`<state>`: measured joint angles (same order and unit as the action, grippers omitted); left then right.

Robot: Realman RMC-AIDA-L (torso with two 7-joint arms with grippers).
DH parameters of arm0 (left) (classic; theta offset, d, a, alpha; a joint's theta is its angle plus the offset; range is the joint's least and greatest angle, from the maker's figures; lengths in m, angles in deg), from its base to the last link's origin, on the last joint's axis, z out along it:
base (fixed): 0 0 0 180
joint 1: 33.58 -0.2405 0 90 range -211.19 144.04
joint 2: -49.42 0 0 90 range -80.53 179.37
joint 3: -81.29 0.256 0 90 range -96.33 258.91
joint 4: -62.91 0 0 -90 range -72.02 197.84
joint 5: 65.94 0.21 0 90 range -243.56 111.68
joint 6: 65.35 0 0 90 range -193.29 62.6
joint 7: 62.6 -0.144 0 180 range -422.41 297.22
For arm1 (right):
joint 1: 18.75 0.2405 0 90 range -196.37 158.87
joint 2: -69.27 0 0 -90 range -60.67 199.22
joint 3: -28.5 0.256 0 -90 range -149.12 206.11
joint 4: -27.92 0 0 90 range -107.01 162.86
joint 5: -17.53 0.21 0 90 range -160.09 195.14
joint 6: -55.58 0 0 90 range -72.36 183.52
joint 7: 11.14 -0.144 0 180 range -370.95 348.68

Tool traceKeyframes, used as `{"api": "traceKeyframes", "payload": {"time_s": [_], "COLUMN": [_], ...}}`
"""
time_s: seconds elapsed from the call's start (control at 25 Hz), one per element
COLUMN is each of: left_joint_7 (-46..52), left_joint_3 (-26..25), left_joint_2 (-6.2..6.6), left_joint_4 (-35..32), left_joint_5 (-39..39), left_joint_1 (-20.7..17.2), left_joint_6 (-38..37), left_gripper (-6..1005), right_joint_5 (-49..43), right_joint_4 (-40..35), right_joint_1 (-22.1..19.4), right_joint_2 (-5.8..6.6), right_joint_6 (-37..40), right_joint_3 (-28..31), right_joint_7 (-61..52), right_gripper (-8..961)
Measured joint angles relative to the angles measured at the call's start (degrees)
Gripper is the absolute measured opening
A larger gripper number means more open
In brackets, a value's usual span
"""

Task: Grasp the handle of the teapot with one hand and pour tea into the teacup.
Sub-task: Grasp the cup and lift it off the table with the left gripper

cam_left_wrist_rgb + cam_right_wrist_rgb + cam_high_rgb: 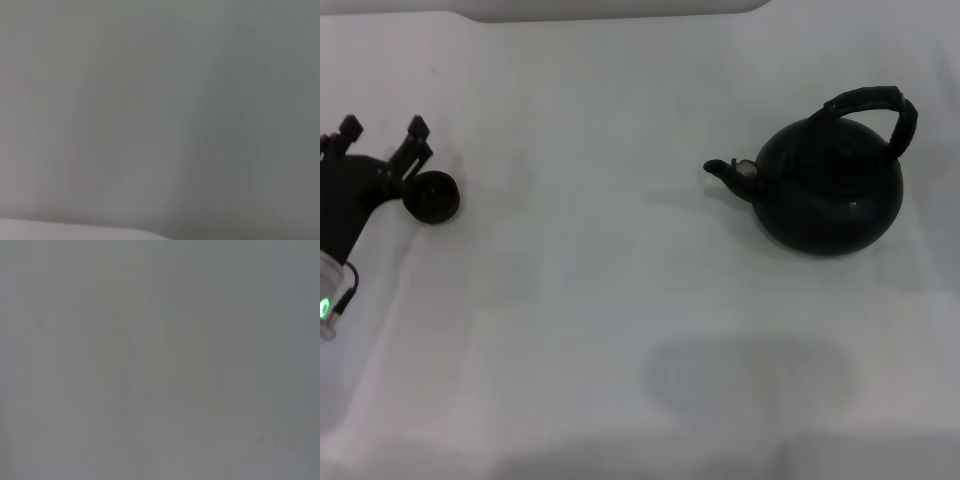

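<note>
Left gripper (382, 142), fingers apart, sits just beside the teacup (431, 196) — the teapot (825, 190) and its handle (875, 112) stand well apart, toward the unseen right gripper.

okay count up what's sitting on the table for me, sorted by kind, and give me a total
Teapots: 1, the black teapot on the robot's right, handle arched over its top.
Teacups: 1, the small dark teacup on the robot's left, right beside the left end effector.
Total: 2 things on the white table.
</note>
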<state>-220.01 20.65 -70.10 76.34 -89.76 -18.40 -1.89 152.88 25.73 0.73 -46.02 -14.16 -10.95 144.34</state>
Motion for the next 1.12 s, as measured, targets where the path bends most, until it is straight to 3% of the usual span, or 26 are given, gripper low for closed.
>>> {"api": "traceKeyframes", "payload": {"time_s": [0.32, 0.6, 1.12], "left_joint_7": [-0.1, -4.1, -4.2], "left_joint_3": [1.1, 5.8, 6.1], "left_joint_2": [-0.10, 0.02, 0.08], "left_joint_4": [0.0, -0.4, -1.1], "left_joint_5": [1.0, 1.1, 0.7], "left_joint_1": [-0.9, -1.0, -1.1], "left_joint_6": [1.5, 1.1, -1.2], "left_gripper": [891, 891, 890], "right_joint_5": [0.0, 0.0, 0.0], "right_joint_4": [-0.2, -0.2, -0.2], "right_joint_1": [0.0, -0.1, 0.0], "right_joint_2": [0.07, 0.07, 0.07], "right_joint_6": [0.1, 0.6, 0.9], "right_joint_3": [0.0, 0.0, 0.0], "right_joint_7": [0.0, 0.0, 0.0], "right_gripper": [876, 876, 875]}}
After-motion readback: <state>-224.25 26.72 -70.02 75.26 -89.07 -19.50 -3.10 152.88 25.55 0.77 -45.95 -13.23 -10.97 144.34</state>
